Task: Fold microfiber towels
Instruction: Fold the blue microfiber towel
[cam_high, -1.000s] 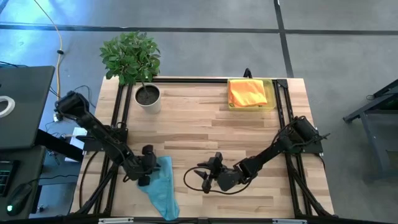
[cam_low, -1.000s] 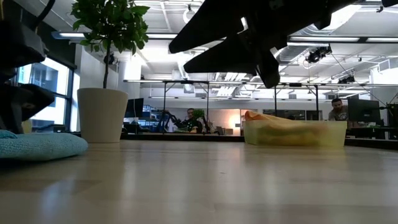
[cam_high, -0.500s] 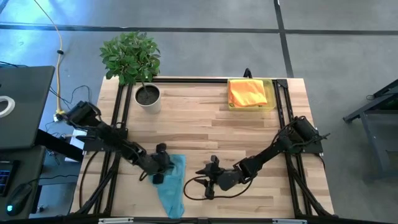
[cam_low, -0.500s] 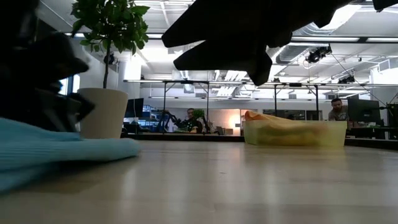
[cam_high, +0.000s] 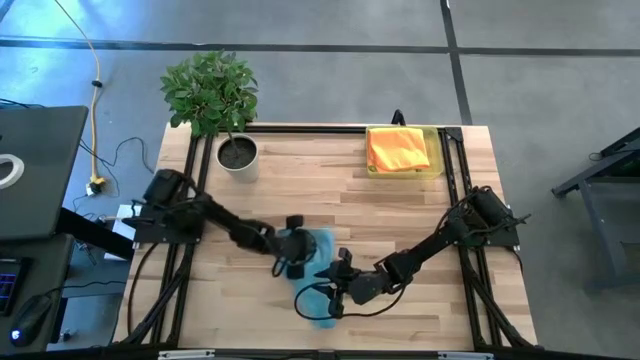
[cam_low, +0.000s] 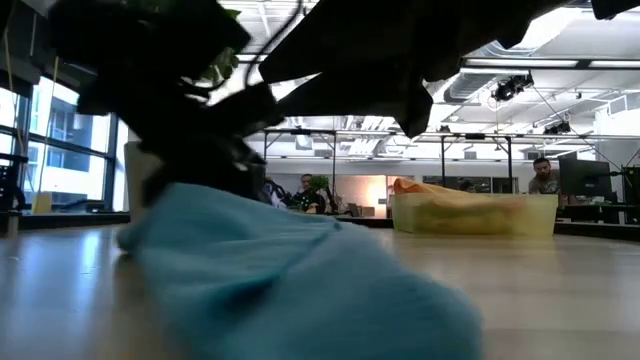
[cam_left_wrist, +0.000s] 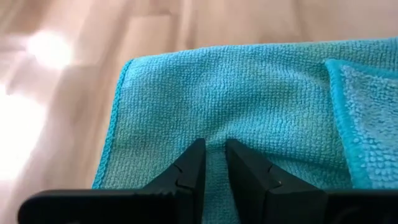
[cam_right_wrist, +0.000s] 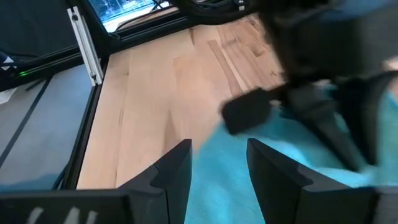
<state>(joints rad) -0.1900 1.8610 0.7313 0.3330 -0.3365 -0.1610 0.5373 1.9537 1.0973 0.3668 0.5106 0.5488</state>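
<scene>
A light blue microfiber towel (cam_high: 320, 268) lies bunched on the wooden table near the front middle. It fills the low view's foreground (cam_low: 280, 285). My left gripper (cam_high: 296, 262) reaches in from the table's left and is shut on the towel (cam_left_wrist: 249, 93). My right gripper (cam_high: 332, 297) is open and hovers over the towel's near part (cam_right_wrist: 249, 196). I cannot tell whether it touches the cloth. An orange towel (cam_high: 398, 148) lies in a translucent yellow tray (cam_high: 436, 168) at the far right. My left gripper pinches a small raised ridge of the light blue towel (cam_left_wrist: 215, 144) between its two fingertips, well inside the towel's edge. The fingers slant down from the table's left. The towel lies on the table around the pinch, with one corner (cam_left_wrist: 367, 118) folded over.
A potted plant (cam_high: 237, 152) stands at the far left. The tray also shows in the low view (cam_low: 475, 213) at the back right. Bare wood (cam_high: 330, 190) lies between the arms and the far edge. People sit in the room beyond (cam_low: 543, 175).
My left gripper has moved toward the table's right edge, still shut on the towel. It has dragged the towel along the table from the front left to the front middle. The towel now lies under my right gripper, which has hardly moved.
</scene>
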